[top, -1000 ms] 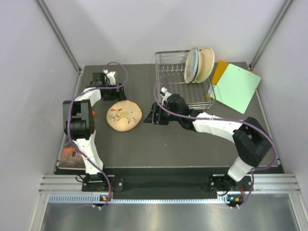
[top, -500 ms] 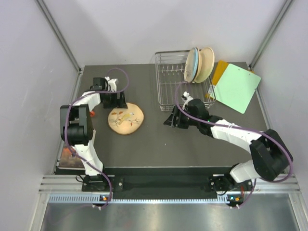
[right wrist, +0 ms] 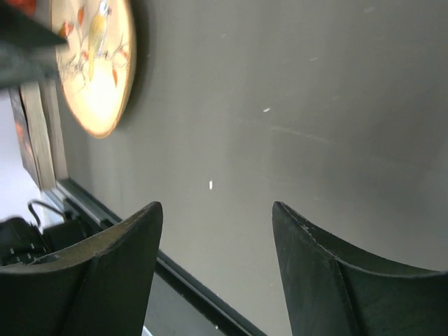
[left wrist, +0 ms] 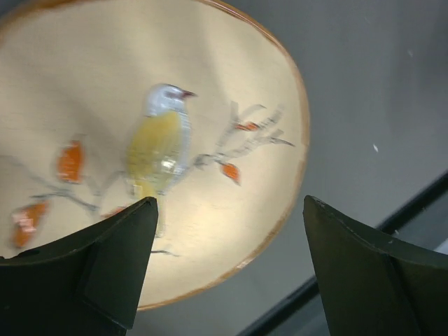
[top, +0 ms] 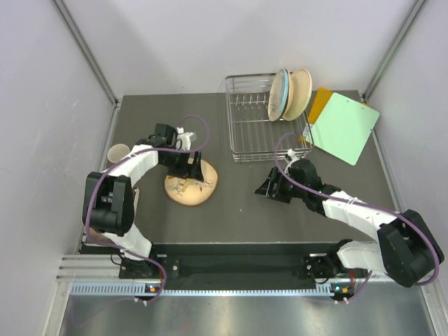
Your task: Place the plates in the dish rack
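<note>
A tan plate (top: pixel 190 187) with a bird and sprigs lies flat on the dark table, left of centre. My left gripper (top: pixel 192 170) is open just above its far side. In the left wrist view the plate (left wrist: pixel 175 105) fills the left and middle of the frame, and the open left gripper (left wrist: pixel 227 238) straddles its rim without touching it. My right gripper (top: pixel 269 187) is open and empty over bare table to the plate's right. In the right wrist view, the right gripper (right wrist: pixel 217 231) is open and the plate (right wrist: pixel 98 63) is at top left. The dish rack (top: pixel 245 133) stands at the back right. The other plates (top: pixel 290 93) stand on edge in its far right corner.
A green board (top: pixel 344 127) and an orange board (top: pixel 320 101) lie right of the rack. A small cup (top: pixel 117 152) stands at the left edge. A brown flat thing (top: pixel 98 231) lies at the near left corner. Grey walls close in both sides.
My left gripper has swung from the back left to over the tan plate, which has shifted slightly right and nearer. My right gripper has drawn back to the right, away from the plate.
</note>
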`<act>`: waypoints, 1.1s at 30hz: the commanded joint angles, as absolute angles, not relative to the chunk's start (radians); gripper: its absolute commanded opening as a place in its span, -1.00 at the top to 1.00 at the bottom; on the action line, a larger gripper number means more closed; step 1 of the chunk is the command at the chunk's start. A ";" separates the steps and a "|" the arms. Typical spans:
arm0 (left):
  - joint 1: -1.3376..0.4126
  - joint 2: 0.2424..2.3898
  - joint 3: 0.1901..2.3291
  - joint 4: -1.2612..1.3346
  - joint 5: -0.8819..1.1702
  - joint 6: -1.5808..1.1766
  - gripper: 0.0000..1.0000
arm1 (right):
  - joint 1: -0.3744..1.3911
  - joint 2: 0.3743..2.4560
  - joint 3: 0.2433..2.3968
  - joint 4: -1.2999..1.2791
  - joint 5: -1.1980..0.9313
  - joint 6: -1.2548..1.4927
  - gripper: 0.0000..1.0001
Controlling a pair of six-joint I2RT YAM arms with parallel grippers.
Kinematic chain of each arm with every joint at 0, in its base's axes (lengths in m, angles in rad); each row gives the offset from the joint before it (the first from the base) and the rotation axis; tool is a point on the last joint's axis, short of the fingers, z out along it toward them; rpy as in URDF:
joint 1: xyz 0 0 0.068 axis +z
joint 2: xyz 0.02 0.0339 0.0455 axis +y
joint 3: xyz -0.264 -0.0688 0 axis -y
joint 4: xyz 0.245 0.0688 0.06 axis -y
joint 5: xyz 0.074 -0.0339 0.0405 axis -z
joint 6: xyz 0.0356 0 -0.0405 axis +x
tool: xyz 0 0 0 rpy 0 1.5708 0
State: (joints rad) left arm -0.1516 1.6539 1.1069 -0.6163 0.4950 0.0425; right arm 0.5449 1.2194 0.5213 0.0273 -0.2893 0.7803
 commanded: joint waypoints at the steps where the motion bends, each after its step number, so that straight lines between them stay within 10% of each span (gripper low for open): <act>1: -0.235 1.594 1.082 -0.689 0.560 0.002 -0.78 | 0.488 1.174 0.491 0.049 -0.310 0.844 -0.30; 33: -0.126 1.617 1.026 -0.463 0.057 -0.138 -0.83 | 0.339 1.054 0.448 0.032 -0.310 0.756 -0.40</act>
